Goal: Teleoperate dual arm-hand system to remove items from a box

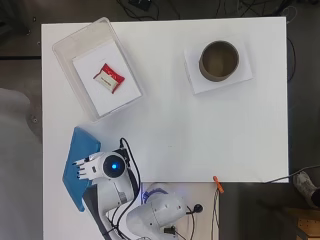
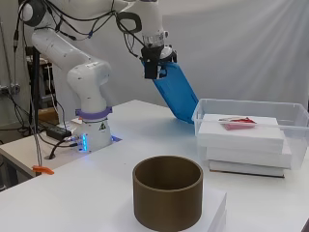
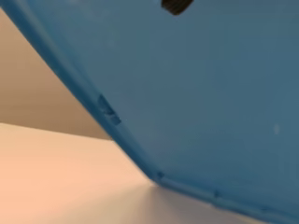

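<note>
hand [image 2: 155, 62] fingers curled round blue lid's [image 2: 176, 94] top edge | lid stiff, light, slick, hangs tilted below fingers | grip edge

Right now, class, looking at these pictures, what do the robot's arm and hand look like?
The arm is glossy white with rounded segments, a purple ring and blue lights near its base. Black cables run loosely along it. The hand is white with black fingertips, on a black wrist mount.

A lab: white table [image 1: 200, 140], loose cables [image 2: 29, 96], grey backdrop curtain [image 2: 241, 43].
</note>
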You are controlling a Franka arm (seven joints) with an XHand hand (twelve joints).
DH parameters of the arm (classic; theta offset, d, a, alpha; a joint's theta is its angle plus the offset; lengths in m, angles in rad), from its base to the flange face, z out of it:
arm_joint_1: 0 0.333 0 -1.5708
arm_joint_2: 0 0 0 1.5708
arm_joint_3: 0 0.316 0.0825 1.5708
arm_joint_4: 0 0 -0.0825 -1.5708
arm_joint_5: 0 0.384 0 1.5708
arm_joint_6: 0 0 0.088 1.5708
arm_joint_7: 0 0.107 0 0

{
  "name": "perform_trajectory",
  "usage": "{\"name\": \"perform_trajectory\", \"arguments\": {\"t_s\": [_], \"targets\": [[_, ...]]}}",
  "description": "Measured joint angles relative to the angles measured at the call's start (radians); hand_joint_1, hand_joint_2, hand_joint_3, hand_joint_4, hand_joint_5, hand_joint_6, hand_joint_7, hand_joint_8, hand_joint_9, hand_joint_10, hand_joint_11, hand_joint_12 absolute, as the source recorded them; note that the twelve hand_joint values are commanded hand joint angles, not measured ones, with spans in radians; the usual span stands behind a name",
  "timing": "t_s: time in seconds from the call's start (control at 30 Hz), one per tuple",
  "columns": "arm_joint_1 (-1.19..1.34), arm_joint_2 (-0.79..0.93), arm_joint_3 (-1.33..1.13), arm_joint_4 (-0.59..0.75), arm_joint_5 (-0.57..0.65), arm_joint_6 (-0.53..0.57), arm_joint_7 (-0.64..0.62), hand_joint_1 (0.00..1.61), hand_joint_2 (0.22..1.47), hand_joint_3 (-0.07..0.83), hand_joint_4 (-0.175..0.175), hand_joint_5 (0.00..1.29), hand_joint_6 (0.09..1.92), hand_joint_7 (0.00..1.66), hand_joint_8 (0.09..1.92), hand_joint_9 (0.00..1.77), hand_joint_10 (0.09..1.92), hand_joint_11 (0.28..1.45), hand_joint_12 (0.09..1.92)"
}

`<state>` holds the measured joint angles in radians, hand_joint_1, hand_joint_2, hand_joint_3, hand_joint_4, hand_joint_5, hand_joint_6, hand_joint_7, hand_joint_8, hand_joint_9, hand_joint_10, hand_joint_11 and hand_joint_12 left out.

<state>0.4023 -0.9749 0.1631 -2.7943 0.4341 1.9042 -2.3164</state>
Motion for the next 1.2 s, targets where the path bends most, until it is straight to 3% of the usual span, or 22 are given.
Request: {"name": "perform_trajectory", "arguments": {"t_s": [0.03, 0.1, 0.17, 0.23, 0.33, 0.47, 0.57, 0.77, 1.0, 1.2], "targets": [[0.004, -0.029, -0.01, -0.038, -0.007, -0.019, -0.002, 1.04, 1.2, -0.001, -0.095, 0.6, 1.09, 0.79, 1.0, 0.89, 0.88, 0.65, 0.37], [0.004, -0.072, -0.03, -0.087, -0.024, -0.056, 0.006, 0.43, 0.9, -0.03, 0.0, 0.23, 0.37, 0.38, 0.34, 0.52, 0.3, 0.52, 0.12], [-0.004, -0.123, -0.054, -0.104, -0.038, -0.084, 0.079, 0.22, 0.78, -0.011, 0.05, 0.18, 0.1, 0.28, 0.09, 0.4, 0.09, 0.46, 0.09], [-0.015, -0.184, -0.075, -0.114, -0.048, -0.101, 0.216, 0.14, 0.81, 0.005, 0.055, 0.28, 0.09, 0.36, 0.09, 0.46, 0.09, 0.47, 0.09], [-0.033, -0.283, -0.136, -0.116, -0.049, -0.124, 0.427, 0.16, 0.92, 0.015, 0.046, 0.4, 0.09, 0.45, 0.09, 0.53, 0.09, 0.49, 0.09], [-0.042, -0.273, -0.148, -0.072, -0.066, -0.117, 0.524, 0.2, 0.91, 0.002, 0.059, 0.46, 0.09, 0.52, 0.09, 0.57, 0.09, 0.54, 0.09], [-0.059, -0.126, -0.124, 0.015, -0.096, -0.115, 0.625, 0.22, 0.91, 0.003, 0.065, 0.45, 0.09, 0.57, 0.09, 0.61, 0.09, 0.6, 0.09], [-0.107, 0.321, -0.133, 0.264, -0.21, -0.057, 1.022, 0.25, 0.92, 0.007, 0.05, 0.45, 0.09, 0.57, 0.09, 0.62, 0.09, 0.61, 0.09], [-0.138, 0.622, -0.193, 0.481, -0.286, 0.004, 1.046, 0.32, 0.92, 0.002, 0.038, 0.44, 0.09, 0.52, 0.09, 0.56, 0.09, 0.55, 0.09], [-0.154, 0.808, -0.214, 0.604, -0.296, 0.052, 1.044, 0.31, 0.94, 0.007, 0.034, 0.45, 0.09, 0.56, 0.09, 0.6, 0.09, 0.56, 0.09]]}}
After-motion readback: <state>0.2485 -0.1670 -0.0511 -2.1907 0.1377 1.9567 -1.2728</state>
